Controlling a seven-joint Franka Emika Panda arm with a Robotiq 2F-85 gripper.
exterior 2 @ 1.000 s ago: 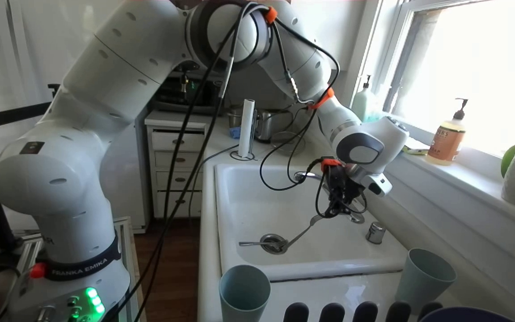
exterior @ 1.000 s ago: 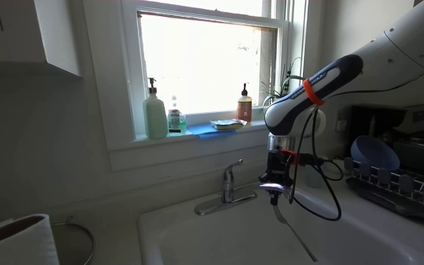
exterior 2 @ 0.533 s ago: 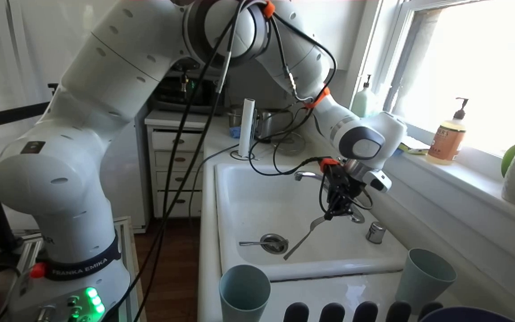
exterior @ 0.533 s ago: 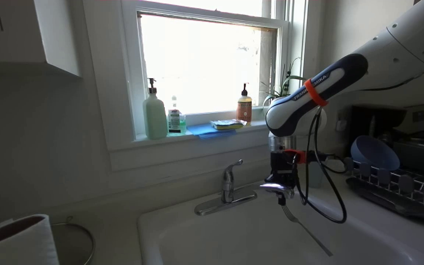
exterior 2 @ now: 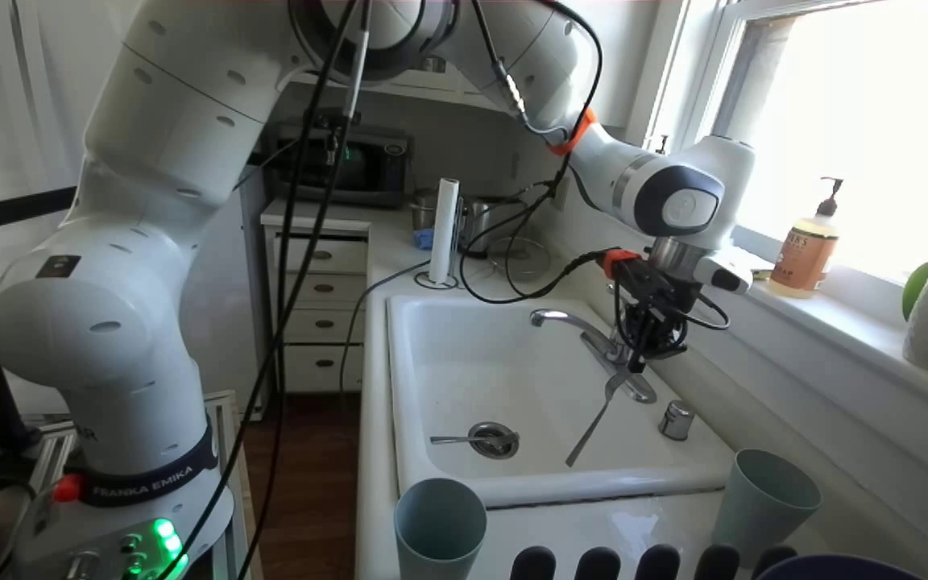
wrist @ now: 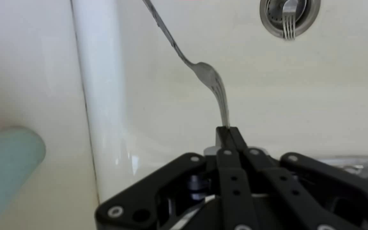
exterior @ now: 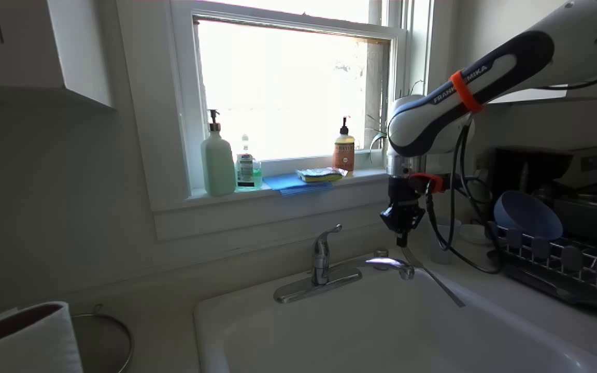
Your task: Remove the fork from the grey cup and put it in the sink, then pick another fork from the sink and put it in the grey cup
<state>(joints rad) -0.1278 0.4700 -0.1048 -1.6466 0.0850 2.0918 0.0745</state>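
The end effector [wrist: 228, 128] grips a fork [wrist: 207, 75] by its tines above the sink [exterior 2: 504, 362]; a second fork [exterior 2: 464, 439] lies across the drain [exterior 2: 493, 428]. Grey-green cups [exterior 2: 441, 519] sit near the bench's [exterior 2: 577, 528] robot-side and wall-side edges.

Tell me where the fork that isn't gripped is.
In the wrist view, the loose fork lies at upper right, over the sink drain, right of the held fork in the fingers.
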